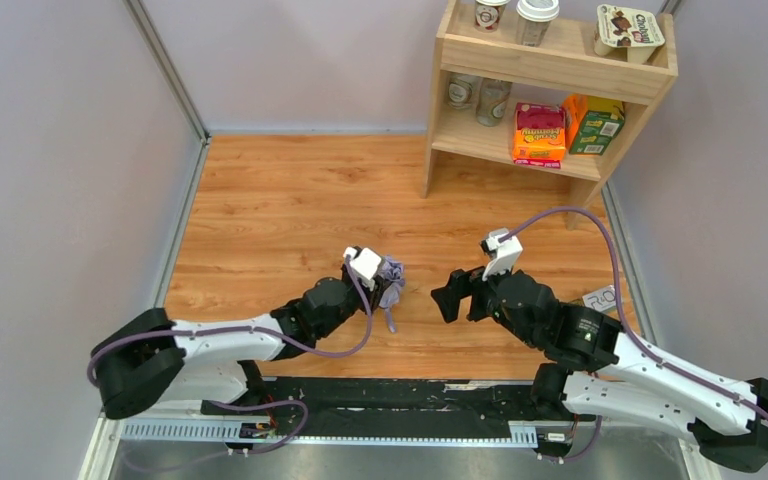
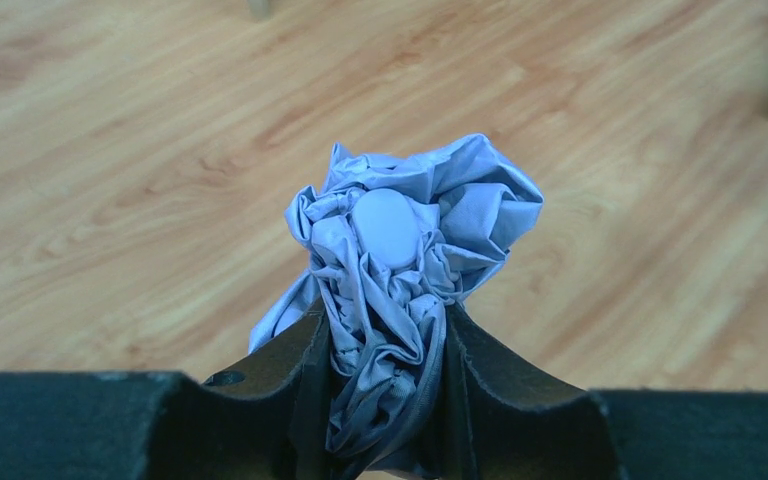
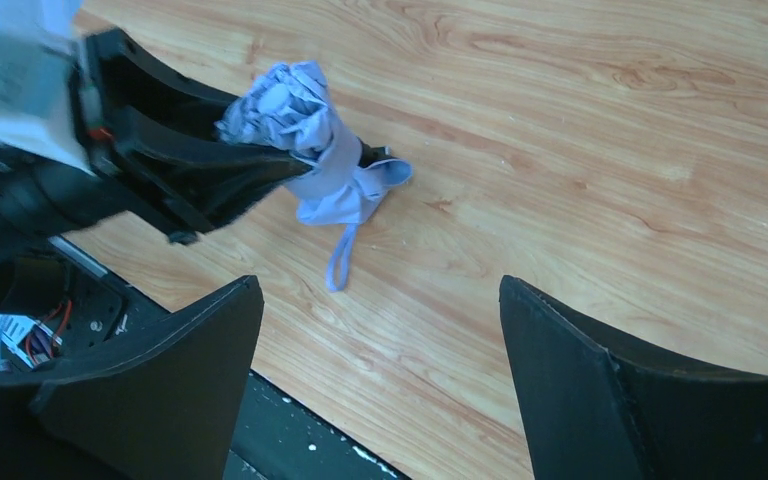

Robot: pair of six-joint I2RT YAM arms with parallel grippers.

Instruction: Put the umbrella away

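Holding: left hand [image 1: 373,285] clamped tight on the bunched umbrella [image 2: 400,240], low over the wooden counter [image 1: 280,200] | right hand [image 3: 378,295] wide apart, near, not touching | risk: slippery cloth may slide out; loose strap [image 3: 340,265] may snag.

Pale lavender umbrella [image 2: 410,290] — folded up, fabric all crumpled and bunched, smooth round cap [image 2: 384,226] poking out the top. Pinched mid-body in the left gripper [image 2: 385,335], thin strap loop [image 3: 340,262] hanging off the lower end.
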